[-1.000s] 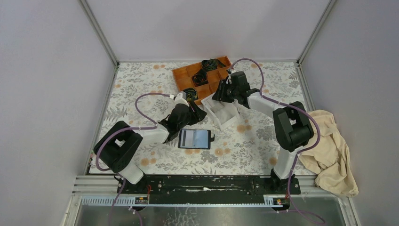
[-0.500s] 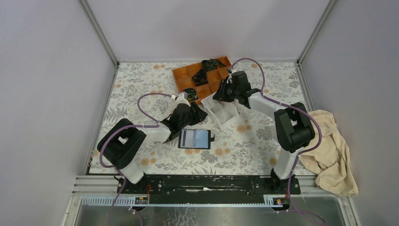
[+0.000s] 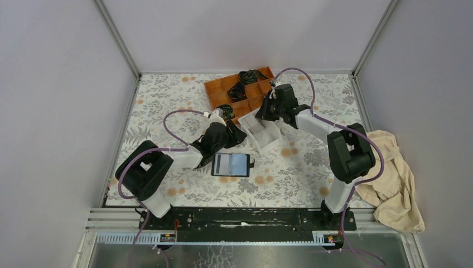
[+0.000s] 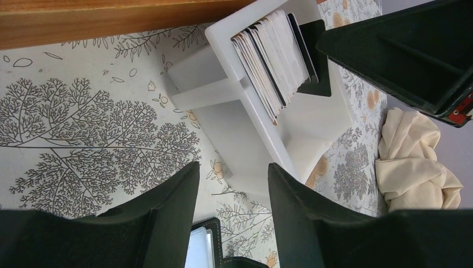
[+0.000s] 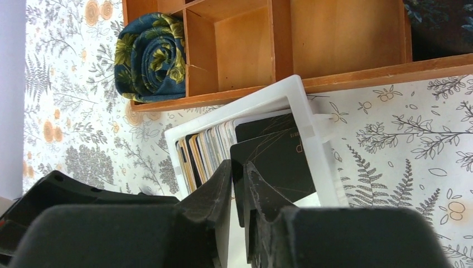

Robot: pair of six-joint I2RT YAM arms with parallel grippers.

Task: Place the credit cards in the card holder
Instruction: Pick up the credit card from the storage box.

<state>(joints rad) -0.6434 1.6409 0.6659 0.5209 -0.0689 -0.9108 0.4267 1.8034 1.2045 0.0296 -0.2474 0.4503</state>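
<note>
Cards (image 4: 268, 61) stand on edge, packed in a row inside the white box (image 4: 245, 139). The box sits around the middle of the bench (image 3: 167, 106), a little toward the far edge. One of its corners is right up against the near wall of the orange tray (image 3: 215, 92); I cannot tell whether they touch. Most of the cards are pale. A dark card (image 5: 279, 162) at one end of the row leans away from the rest.

My right pincer (image 5: 239, 170) reaches into that end of the box from the far right. Its jaws are narrow, nearly together, with the dark card's edge at the gap. I cannot tell from my views whether the pads pinch it or only flank it.

The holder (image 3: 231, 164) lies open and flat on the bench with its bluish pockets up. It is closer to the near edge than the box and apart from it.

My left pincer (image 4: 233, 173) hangs low between holder and box, pointing at the box's near side. Its jaws stand well apart and hold nothing; only bench, box wall and the holder's edge show between them.

A rolled blue floral cloth (image 5: 150, 56) fills one tray compartment. A beige cloth (image 3: 390, 178) is heaped past the bench's right edge.
</note>
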